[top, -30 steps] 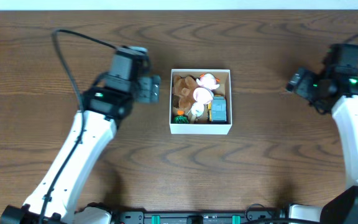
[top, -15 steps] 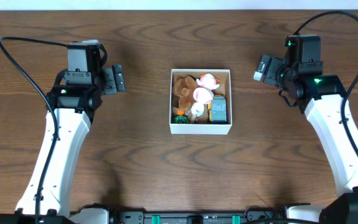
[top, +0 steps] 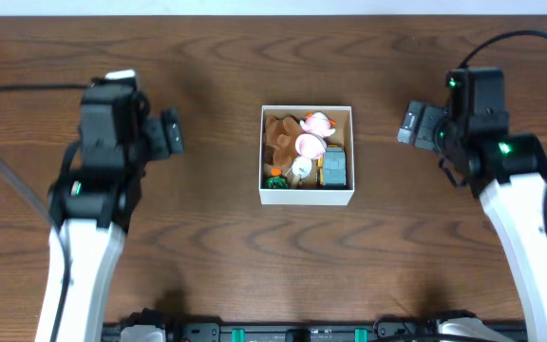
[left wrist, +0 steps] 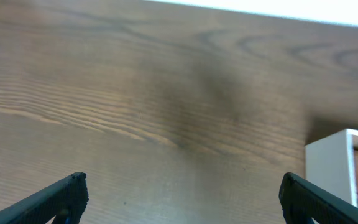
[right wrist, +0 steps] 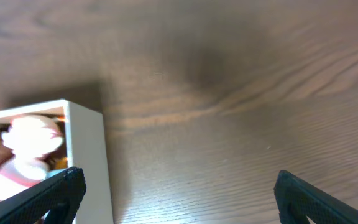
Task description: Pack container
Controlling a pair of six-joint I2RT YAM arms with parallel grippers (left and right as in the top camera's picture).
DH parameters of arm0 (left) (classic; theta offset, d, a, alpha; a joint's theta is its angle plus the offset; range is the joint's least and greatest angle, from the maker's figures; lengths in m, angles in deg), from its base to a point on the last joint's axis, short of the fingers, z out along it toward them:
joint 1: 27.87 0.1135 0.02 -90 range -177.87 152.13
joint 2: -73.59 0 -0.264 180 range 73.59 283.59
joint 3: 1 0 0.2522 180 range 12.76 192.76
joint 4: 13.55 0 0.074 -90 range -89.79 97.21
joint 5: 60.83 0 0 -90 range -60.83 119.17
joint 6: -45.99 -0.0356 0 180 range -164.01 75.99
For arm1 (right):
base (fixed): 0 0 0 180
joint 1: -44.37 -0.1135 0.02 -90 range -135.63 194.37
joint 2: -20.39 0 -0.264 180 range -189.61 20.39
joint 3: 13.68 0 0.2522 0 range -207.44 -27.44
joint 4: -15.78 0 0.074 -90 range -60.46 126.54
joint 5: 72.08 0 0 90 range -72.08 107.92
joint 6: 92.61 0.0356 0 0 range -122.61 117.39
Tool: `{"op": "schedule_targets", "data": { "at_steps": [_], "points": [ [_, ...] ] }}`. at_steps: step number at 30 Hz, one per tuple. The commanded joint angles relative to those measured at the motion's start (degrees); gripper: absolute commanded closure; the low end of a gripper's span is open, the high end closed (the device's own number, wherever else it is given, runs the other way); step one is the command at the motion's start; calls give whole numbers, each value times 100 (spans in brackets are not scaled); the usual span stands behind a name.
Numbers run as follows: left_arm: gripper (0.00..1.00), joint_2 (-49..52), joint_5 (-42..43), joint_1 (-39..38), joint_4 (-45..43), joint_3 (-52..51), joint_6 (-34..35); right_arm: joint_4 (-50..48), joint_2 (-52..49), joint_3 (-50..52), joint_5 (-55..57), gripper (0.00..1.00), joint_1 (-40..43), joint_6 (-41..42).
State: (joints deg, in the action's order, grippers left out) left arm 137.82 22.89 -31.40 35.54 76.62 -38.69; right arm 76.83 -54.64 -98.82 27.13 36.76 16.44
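The container (top: pixel 307 198) is a small white-walled box at the table's middle. It holds several toys: a brown plush (top: pixel 278 136), a white and pink figure (top: pixel 311 142), a grey-blue block (top: pixel 333 168) and a small green and orange piece (top: pixel 275 180). My left gripper (top: pixel 172 132) is open and empty, left of the box, apart from it. My right gripper (top: pixel 412 123) is open and empty, right of the box. The box's corner shows in the left wrist view (left wrist: pixel 331 168) and its wall in the right wrist view (right wrist: pixel 89 155).
The wooden table (top: pixel 273 256) surrounds the box. The table's far edge meets a white strip at the top (top: pixel 273 6). Black cables run from both arms.
Both arms have drawn back and lifted; the left gripper moved from the box's left side further left, and the right gripper shifted slightly left and up. The toys have not moved.
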Motion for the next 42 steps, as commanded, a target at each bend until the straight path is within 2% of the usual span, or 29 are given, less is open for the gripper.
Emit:
{"op": "schedule_targets", "data": {
  "at_steps": [1,8,14,19,24,42],
  "points": [
    [2,-866,-66,24,-48,-507,-7,9,682,44,619,1,-297,-26],
    [2,-3110,-66,24,-131,-1731,136,-439,2046,850,1075,1,-815,-92],
    [2,-4741,-85,24,356,-2481,136,-1263,3560,2601,1368,1,-1172,-92],
    [2,-5722,-249,24,715,-2669,269,-1303,4819,3744,1725,1,-1425,-90],
    [2,-6070,-339,24,1093,-2669,267,-1191,5530,4225,1738,1,-1447,-90],
    [2,-6059,-341,24,1095,-2669,267,529,5536,4262,1683,1,-1447,-87]
  ]
}}
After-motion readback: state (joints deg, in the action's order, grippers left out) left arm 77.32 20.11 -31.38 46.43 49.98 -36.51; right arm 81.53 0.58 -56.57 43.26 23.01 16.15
